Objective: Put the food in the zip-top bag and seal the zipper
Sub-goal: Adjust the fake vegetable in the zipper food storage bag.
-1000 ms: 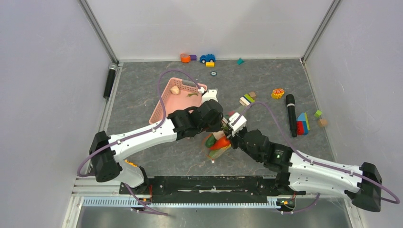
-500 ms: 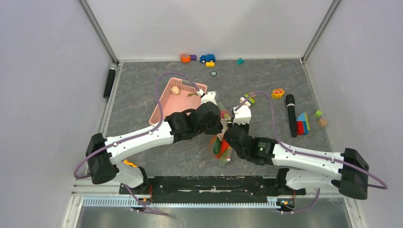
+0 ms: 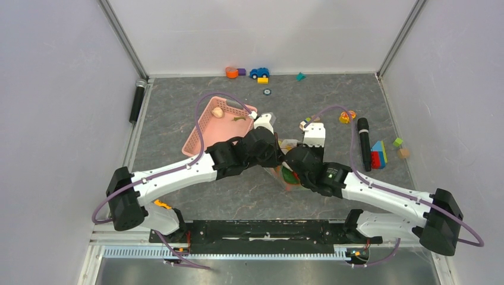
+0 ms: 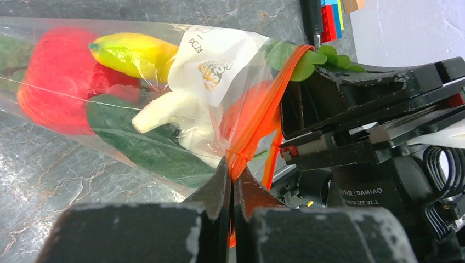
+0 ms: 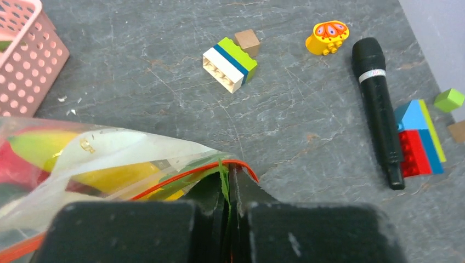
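Grey stone-patterned table (image 3: pixel 178 113) fills the middle of the overhead view, with white walls around it. Near the centre, the zip-top bag (image 4: pixel 137 104) hangs between the two arms, and the food (image 4: pixel 60 82) is already inside: tomato, banana (image 4: pixel 134 52), mushroom and a cucumber.

The left gripper (image 4: pixel 231 181) is clamped on the orange zipper (image 4: pixel 263 109) at one end. The right gripper (image 5: pixel 229 189) is pinched on the other end of the same strip, where a green leaf (image 5: pixel 222 172) sticks out.

I think the bag is thin, soft and slippery, and the plastic toys weigh little, so it sags and folds easily. The stiff zipper strip seems the only good place to hold. The leaf may block the closing.
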`<state>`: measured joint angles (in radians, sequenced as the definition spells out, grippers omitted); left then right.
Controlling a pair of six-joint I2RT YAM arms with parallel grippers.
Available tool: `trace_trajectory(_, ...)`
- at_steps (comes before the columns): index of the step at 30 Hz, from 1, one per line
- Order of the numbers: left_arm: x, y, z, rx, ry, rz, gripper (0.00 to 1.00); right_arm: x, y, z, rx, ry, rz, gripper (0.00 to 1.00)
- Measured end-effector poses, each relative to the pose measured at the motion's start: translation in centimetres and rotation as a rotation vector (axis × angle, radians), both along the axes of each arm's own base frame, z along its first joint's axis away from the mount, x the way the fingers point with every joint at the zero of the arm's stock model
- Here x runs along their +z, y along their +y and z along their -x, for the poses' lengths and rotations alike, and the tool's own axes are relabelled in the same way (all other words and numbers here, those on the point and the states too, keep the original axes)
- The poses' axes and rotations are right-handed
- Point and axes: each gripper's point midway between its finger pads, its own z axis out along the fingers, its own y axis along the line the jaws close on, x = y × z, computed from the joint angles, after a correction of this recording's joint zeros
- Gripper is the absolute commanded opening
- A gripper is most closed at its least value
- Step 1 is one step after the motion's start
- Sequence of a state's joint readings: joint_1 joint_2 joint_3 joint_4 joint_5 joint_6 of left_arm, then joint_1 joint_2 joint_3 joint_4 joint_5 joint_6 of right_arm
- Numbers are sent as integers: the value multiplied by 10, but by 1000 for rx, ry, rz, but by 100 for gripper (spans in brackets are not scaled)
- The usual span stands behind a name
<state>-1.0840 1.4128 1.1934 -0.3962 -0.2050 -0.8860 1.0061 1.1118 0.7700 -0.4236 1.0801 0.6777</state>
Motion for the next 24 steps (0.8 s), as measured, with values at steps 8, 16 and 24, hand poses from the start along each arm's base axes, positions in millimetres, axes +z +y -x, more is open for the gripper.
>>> trace_trajectory(8,8,-3,-6,14,-10,2,2,-25,17,9,335,32,103,5)
trace_trajectory(16,11,-7,-13,31,-19,1,2,-43,40,21,611,33,180,2)
trace_trajectory(24,9,-7,-15,34,-17,-4,2,19,56,30,723,-186,8,0)
